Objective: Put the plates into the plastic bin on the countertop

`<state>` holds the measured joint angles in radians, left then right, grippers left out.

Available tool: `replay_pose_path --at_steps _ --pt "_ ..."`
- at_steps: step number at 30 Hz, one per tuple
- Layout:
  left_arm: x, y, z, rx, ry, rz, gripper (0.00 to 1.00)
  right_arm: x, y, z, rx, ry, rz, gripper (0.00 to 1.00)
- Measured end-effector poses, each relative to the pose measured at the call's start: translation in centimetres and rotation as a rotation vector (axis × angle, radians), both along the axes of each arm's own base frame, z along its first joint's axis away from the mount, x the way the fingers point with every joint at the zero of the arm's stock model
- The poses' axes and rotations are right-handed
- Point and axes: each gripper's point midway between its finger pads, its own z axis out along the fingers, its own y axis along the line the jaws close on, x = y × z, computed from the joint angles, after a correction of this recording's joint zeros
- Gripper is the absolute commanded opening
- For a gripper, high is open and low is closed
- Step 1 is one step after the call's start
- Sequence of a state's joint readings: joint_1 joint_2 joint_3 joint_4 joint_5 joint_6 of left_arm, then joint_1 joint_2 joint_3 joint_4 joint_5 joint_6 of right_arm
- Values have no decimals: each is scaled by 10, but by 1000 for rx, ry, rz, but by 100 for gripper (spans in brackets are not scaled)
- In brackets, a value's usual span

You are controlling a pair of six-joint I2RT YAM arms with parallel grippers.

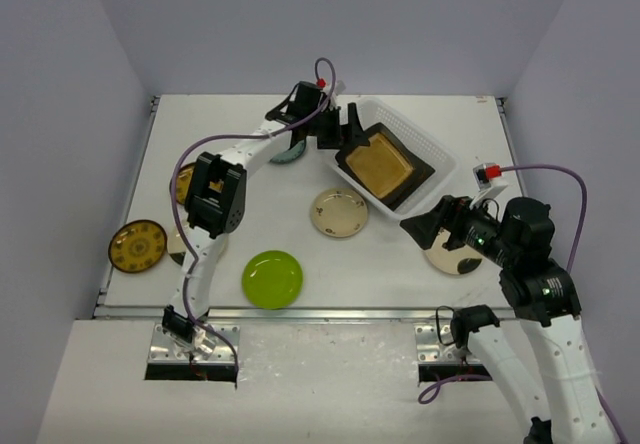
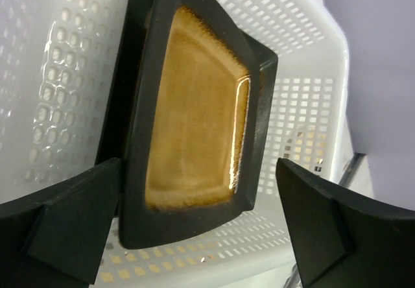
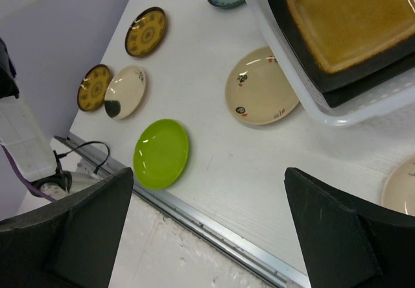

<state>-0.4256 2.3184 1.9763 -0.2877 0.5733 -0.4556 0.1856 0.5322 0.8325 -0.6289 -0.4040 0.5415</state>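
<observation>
The square plate is seen, seemingly tilted, inside the plastic bin at two o'clock on the countertop. The left gripper and the right gripper are both spread apart. The plate could be clipped and tipped by a careless withdrawal.

A robotics lab test cell is indicated: a plain white countertop is enclosed left, far and right by bare pale walls. A left arm and a right arm are bolted to metal plates at the near edge, with purple cables exposed.
</observation>
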Motion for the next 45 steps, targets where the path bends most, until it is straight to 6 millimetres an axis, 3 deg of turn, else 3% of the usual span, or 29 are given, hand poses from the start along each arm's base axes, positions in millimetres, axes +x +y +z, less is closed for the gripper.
replay_pose_path --at_steps 6,9,11,16,19,22,27,29,32,34,37,39,43,45 --pt "-6 3 0 95 4 38 100 8 -3 -21 -23 67 -29 99" --pt "-13 10 22 126 -17 68 100 12 -7 -38 -34 112 -63 99" --pt "-18 13 55 119 -67 82 100 13 -7 -52 -35 152 -71 99" --pt "-34 22 169 40 -270 127 100 13 1 -82 -7 245 -47 99" --pt "-55 52 232 31 -373 250 100 11 16 -95 44 280 15 99" --pt "-89 100 279 5 -454 424 100 7 37 -112 55 311 83 99" --pt "-198 203 266 -7 -466 695 100 -25 102 -147 -21 394 301 99" --pt "-225 228 251 -17 -468 763 100 -27 122 -159 -56 395 327 94" --pt "-261 259 248 -51 -490 842 100 -39 147 -184 -129 438 369 82" --pt "-268 267 245 -49 -491 866 100 -36 165 -196 -152 448 370 76" --pt "-274 271 223 17 -460 850 100 -20 202 -215 -168 474 374 71" --pt "-276 271 207 69 -440 830 100 -11 223 -230 -174 487 381 59" --pt "-281 274 159 161 -382 802 100 -3 243 -256 -190 526 383 44" --pt "-287 277 129 210 -341 788 100 0 252 -263 -185 540 388 31"
